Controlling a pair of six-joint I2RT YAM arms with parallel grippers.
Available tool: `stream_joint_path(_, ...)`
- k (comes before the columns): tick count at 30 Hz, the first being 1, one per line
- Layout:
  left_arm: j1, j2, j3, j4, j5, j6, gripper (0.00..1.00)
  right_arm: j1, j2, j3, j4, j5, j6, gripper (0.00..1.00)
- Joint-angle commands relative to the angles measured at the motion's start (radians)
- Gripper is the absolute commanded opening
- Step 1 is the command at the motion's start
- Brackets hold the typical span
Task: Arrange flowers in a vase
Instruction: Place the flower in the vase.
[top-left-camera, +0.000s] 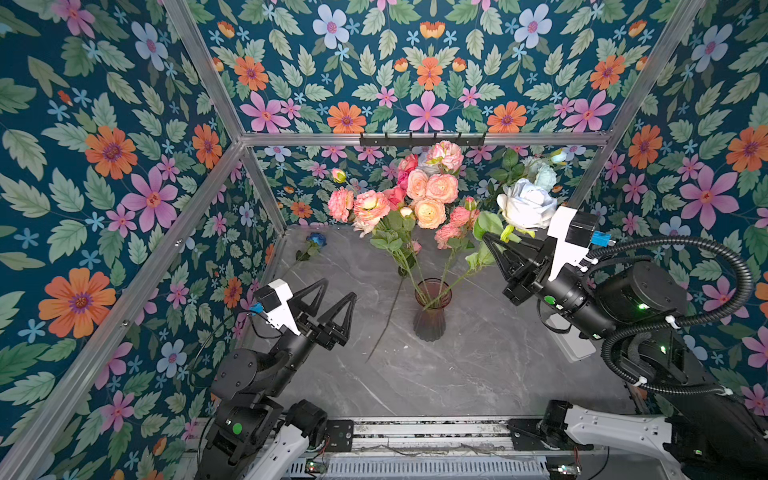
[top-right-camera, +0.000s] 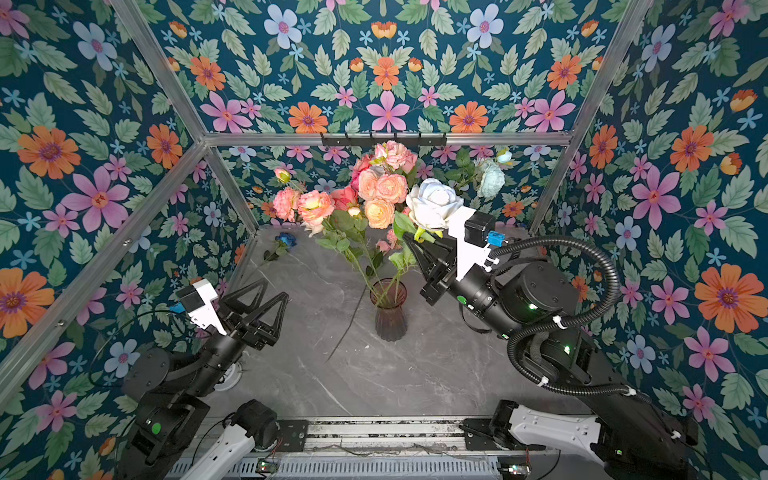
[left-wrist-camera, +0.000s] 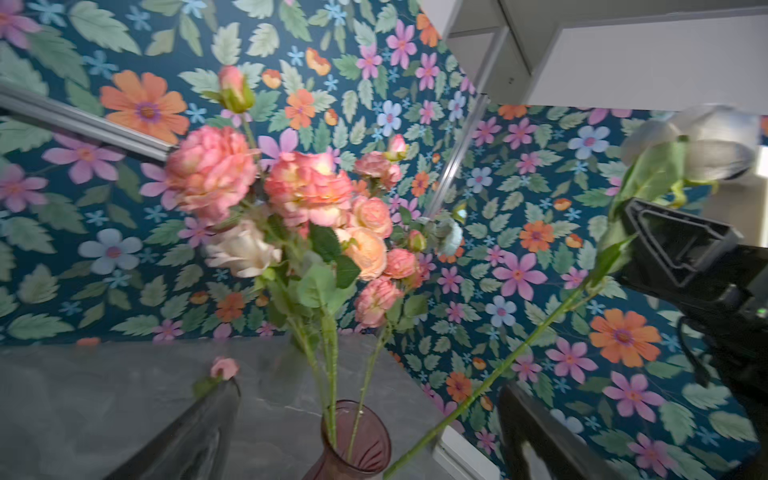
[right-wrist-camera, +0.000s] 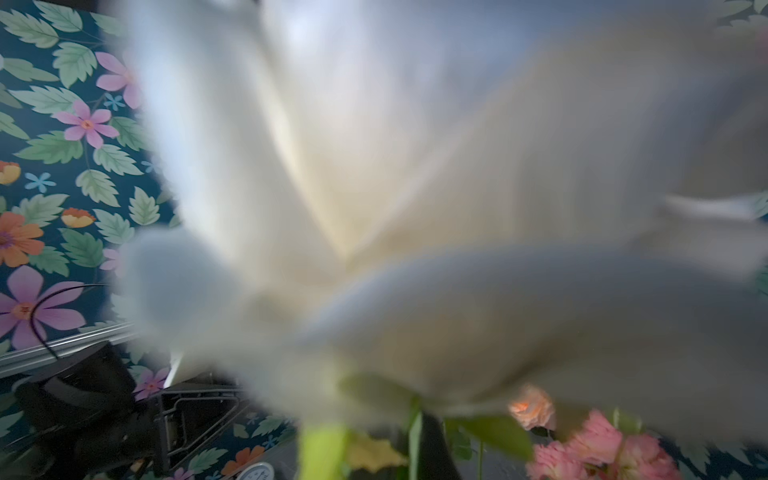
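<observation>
White rose (top-left-camera: 527, 204), pinched by right gripper (top-left-camera: 489, 242) at two o'clock of the vase (top-left-camera: 430, 326), could lever it over; left gripper (top-left-camera: 338, 288) gapes.

A grey table (top-left-camera: 457, 374) is seen in both top views. The walls are covered with dark blue wallpaper (top-left-camera: 104, 124) full of printed flowers and leaves. Silver bars (top-left-camera: 199, 62) are set along the corners. A black rack of hooks (top-left-camera: 422, 141) is fixed to the back bar.

vase (top-left-camera: 430, 322): upright | pink-peach flowers (top-left-camera: 415, 195): stems inside | white rose (top-left-camera: 525, 205): tilted | blue rose (top-left-camera: 316, 240): lying flat
</observation>
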Motion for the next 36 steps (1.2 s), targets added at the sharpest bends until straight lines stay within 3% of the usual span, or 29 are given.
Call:
stream_joint_path(1, 0.000, -0.032, -0.028, -0.066, -0.188, 0.001, 0.97, -0.019, 0.039, 0.023, 0.058, 0.075, -0.123, 0.00)
stream_joint_path(9, 0.000, -0.034, -0.032, -0.129, -0.201, -0.008, 0.96, -0.133, 0.083, 0.023, 0.082, -0.002, -0.074, 0.00)
stream_joint_path(20, 0.000, 0.002, -0.035, -0.158, -0.220, -0.013, 0.96, -0.139, 0.059, -0.073, 0.073, -0.029, 0.028, 0.00)
stream_joint_path(30, 0.000, 0.238, 0.043, -0.298, -0.291, -0.033, 0.93, -0.139, 0.068, -0.230, -0.002, 0.006, 0.152, 0.00)
stream_joint_path(36, 0.006, 0.481, 0.105, -0.386, -0.271, 0.006, 0.92, -0.139, 0.052, -0.220, -0.085, 0.001, 0.193, 0.57)
